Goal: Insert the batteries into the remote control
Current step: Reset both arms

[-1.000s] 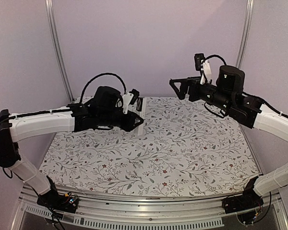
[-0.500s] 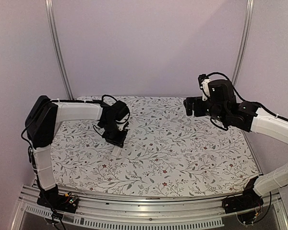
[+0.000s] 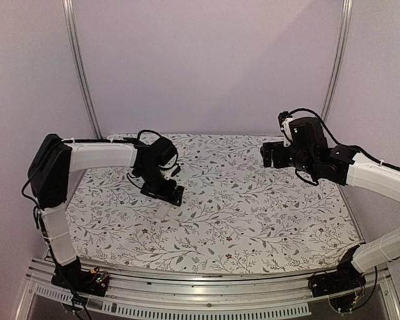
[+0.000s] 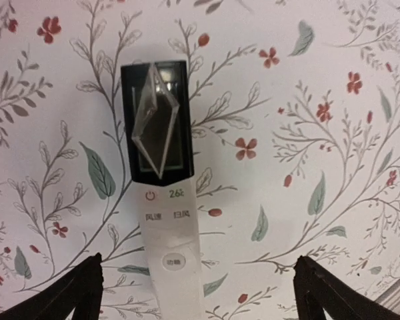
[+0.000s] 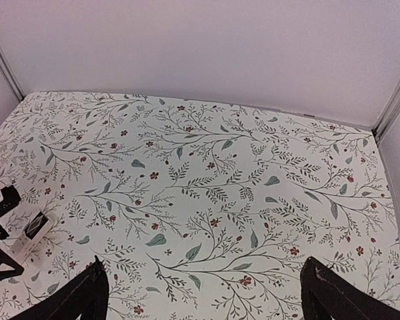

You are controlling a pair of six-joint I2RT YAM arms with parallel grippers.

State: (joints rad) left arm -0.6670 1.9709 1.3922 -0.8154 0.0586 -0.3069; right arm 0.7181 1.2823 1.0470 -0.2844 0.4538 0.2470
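Observation:
The remote control (image 4: 170, 233) lies flat on the flowered cloth, a slim white bar with buttons and a black screen end (image 4: 157, 120) pointing away. My left gripper (image 4: 199, 287) hovers just over it, open, one fingertip on each side and neither touching it. In the top view my left gripper (image 3: 163, 191) sits low at the left middle of the table and covers the remote. The right wrist view catches the remote control (image 5: 32, 233) at its far left. My right gripper (image 3: 270, 155) hangs open and empty above the back right. The batteries are out of view.
The floral tablecloth (image 3: 253, 213) covers the whole table. Two metal posts (image 3: 80, 67) rise at the back corners, with a plain wall behind. The table's right edge (image 3: 350, 207) runs under my right arm.
My left arm came down from mid-air with the remote, set it on the cloth and opened its fingers off it. The right arm drew back and lowered a little, still open.

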